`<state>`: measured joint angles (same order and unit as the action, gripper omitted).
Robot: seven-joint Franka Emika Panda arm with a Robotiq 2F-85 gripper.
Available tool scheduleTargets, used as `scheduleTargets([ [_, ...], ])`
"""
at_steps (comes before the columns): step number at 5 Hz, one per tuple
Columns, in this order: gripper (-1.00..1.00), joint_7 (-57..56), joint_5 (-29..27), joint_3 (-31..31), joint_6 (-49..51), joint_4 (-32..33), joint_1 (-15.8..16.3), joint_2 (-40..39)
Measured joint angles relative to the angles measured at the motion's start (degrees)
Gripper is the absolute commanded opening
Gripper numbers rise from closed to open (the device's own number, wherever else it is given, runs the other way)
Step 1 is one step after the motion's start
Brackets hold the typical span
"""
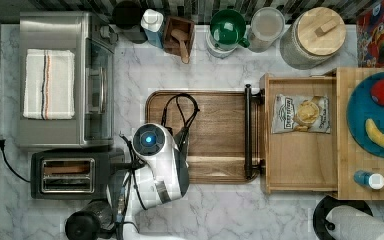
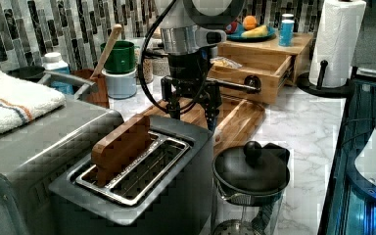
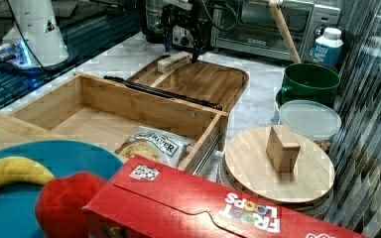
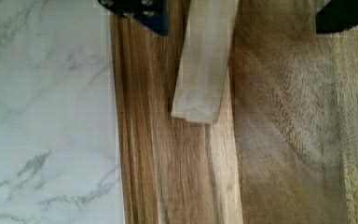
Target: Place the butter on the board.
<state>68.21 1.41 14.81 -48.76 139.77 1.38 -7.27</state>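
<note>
The butter (image 3: 173, 62), a pale wrapped stick, lies flat on the dark-brown board (image 3: 206, 82) near the rim farthest from the tray. In the wrist view the butter (image 4: 205, 60) rests on the board (image 4: 284, 140) close to its rim, with marble beyond. My gripper (image 3: 181, 52) hangs just above the stick, open, its black fingers (image 4: 140, 11) spread to either side and not touching it. The left view has the gripper (image 2: 192, 115) over the board (image 2: 240, 122) behind the toaster. In the top view my arm (image 1: 157, 160) covers the board's (image 1: 220, 130) lower left corner.
A paler tray (image 1: 300, 165) with a black bar handle (image 1: 249, 132) adjoins the board at the top view's right and holds a chip bag (image 1: 300, 114). A toaster (image 1: 67, 175), toaster oven (image 1: 65, 80) and French press (image 2: 249, 171) stand close to my arm.
</note>
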Motion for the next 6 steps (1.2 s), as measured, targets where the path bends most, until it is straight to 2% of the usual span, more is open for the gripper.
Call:
scheduleTargets([
  [6, 1.00, 0.1, -0.4, 0.0, 0.1, 0.0, -0.1, -0.5],
])
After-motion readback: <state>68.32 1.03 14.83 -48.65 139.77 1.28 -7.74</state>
